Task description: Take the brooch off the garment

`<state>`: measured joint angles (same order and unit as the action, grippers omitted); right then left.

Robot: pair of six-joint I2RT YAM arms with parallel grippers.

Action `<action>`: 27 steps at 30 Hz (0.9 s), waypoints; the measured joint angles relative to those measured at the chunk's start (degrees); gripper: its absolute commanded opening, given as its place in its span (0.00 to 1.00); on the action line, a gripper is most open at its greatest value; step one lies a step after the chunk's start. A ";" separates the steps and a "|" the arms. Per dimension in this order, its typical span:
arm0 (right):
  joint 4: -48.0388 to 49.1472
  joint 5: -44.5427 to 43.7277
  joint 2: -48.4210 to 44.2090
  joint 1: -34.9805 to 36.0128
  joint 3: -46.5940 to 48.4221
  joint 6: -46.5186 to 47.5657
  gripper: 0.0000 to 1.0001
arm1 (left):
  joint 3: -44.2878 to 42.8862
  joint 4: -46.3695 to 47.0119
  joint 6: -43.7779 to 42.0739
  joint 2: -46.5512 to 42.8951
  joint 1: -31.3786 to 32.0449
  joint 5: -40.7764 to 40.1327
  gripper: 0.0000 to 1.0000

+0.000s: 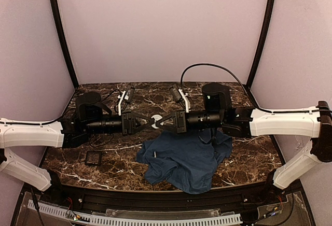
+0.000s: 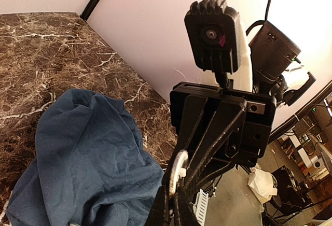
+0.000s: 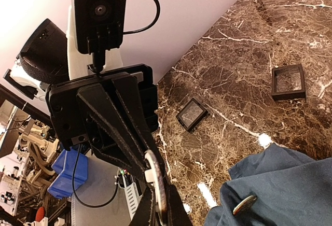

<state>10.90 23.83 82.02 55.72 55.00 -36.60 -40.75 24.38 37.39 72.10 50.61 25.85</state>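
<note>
The brooch [image 1: 155, 119] is a small pale ring with a white nub, held in the air over the middle of the table. My left gripper [image 1: 150, 121] and right gripper [image 1: 162, 121] meet tip to tip, and both are shut on it. In the left wrist view the brooch [image 2: 179, 170] stands edge-on between my left gripper's [image 2: 179, 187] black fingers. The right wrist view shows the brooch [image 3: 157, 183] pinched in my right gripper [image 3: 163, 197]. The garment, a crumpled blue cloth [image 1: 184, 158], lies on the marble just below and in front of the grippers, apart from the ring.
A small silvery disc [image 3: 244, 204] sits on the blue cloth [image 3: 280, 184]. A black square tray [image 1: 93, 157] lies at the front left. The right wrist view shows two black square trays [image 3: 191, 114] [image 3: 288, 82] on the marble. Cables run along the arms.
</note>
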 measured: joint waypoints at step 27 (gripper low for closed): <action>8.70 1.88 -0.50 -0.74 -5.38 -4.33 0.11 | 0.28 -0.33 0.15 0.00 0.76 -1.22 0.01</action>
<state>19.59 25.71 81.52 54.98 49.63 -40.93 -40.47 24.05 37.54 72.10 51.37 24.62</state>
